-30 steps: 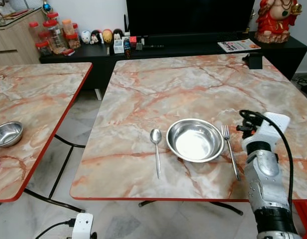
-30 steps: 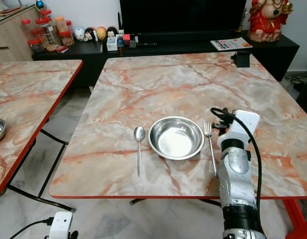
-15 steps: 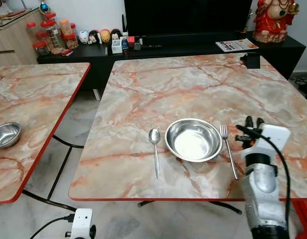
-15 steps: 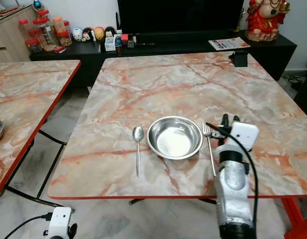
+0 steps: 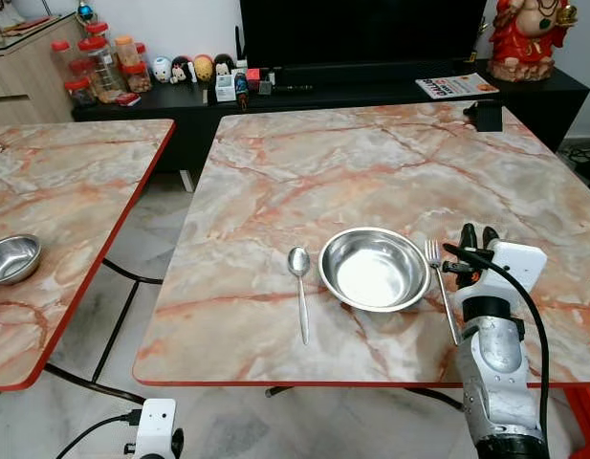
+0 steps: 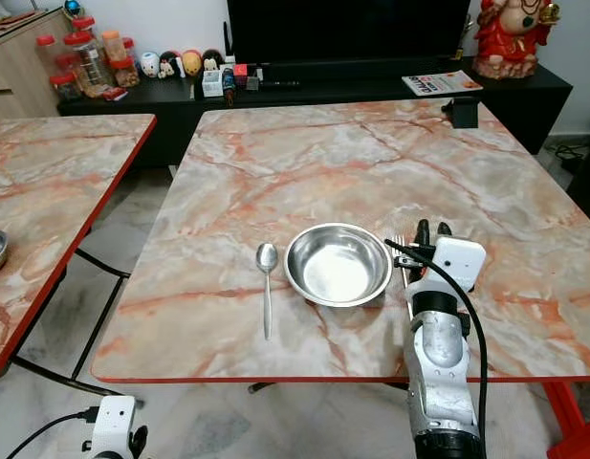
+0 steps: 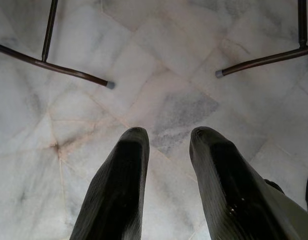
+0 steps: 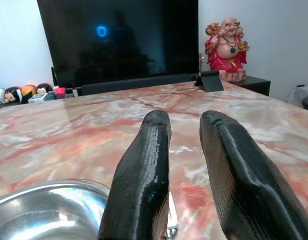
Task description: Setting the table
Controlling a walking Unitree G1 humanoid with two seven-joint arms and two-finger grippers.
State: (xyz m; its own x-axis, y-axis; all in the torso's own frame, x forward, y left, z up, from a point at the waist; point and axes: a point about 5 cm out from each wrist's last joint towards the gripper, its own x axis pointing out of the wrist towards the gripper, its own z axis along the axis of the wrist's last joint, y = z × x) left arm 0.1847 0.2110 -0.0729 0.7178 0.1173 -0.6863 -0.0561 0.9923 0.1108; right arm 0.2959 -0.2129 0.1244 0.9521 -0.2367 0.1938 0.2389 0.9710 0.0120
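From your head cameras, you see the marble table (image 5: pixel 275 172) set with a steel bowl (image 5: pixel 374 269), a spoon (image 5: pixel 300 287) lying just left of it and a fork (image 5: pixel 440 287) just right of it, neither touching the bowl. Your right gripper (image 5: pixel 474 235) hovers beside the fork's tines; compared with a second ago, the arm has shifted slightly left, and the fingertips point away over the table. Bowl, spoon and fork lie where they did. A second steel bowl (image 5: pixel 11 256) sits on the neighbouring table (image 5: pixel 65 172).

In your left wrist view, the left gripper (image 7: pixel 166 145) hangs over the tiled floor (image 7: pixel 168 65), fingers apart and holding nothing.

In your right wrist view, the fingers (image 8: pixel 144 165) are parted and unloaded, low over the marble, the bowl's rim beside them and the fork's tines between them.
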